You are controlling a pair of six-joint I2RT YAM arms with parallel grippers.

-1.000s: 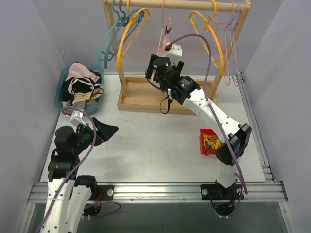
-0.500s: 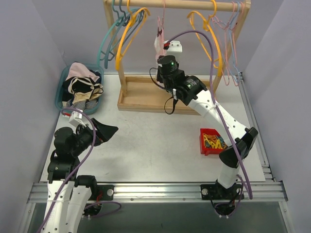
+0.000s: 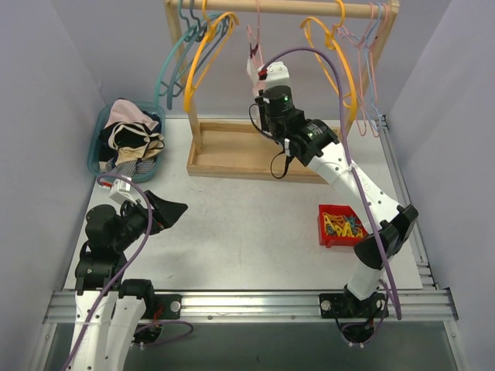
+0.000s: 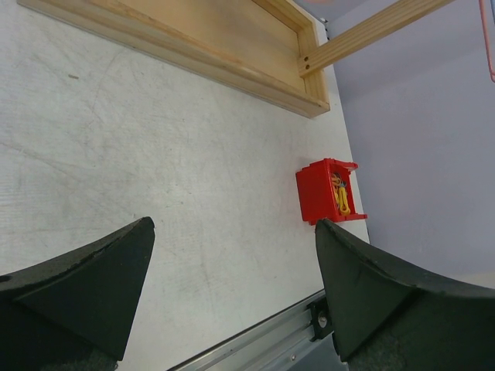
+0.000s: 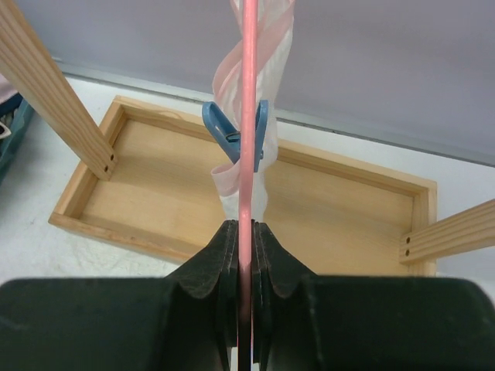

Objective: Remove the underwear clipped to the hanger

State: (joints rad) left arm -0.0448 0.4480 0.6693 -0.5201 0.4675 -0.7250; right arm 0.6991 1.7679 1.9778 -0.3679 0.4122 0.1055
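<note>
Right gripper (image 5: 246,230) pinches the pink hanger (image 5: 247,77) wire. Pale underwear (image 5: 271,54) hangs just beyond its fingertips, held by 1 blue clip (image 5: 223,133). Left gripper (image 4: 232,263) is spread wide.

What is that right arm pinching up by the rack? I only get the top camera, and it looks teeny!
Observer: The right gripper is shut on the thin pink hanger, seen edge-on in its wrist camera.
Operator: Are the undies clipped on?
Observer: Yes. A blue clip pins the pale pink underwear to that hanger, just beyond the gripper.
Operator: What about the other arm?
Observer: The left gripper is wide open, with only bare table in the gap.
</note>
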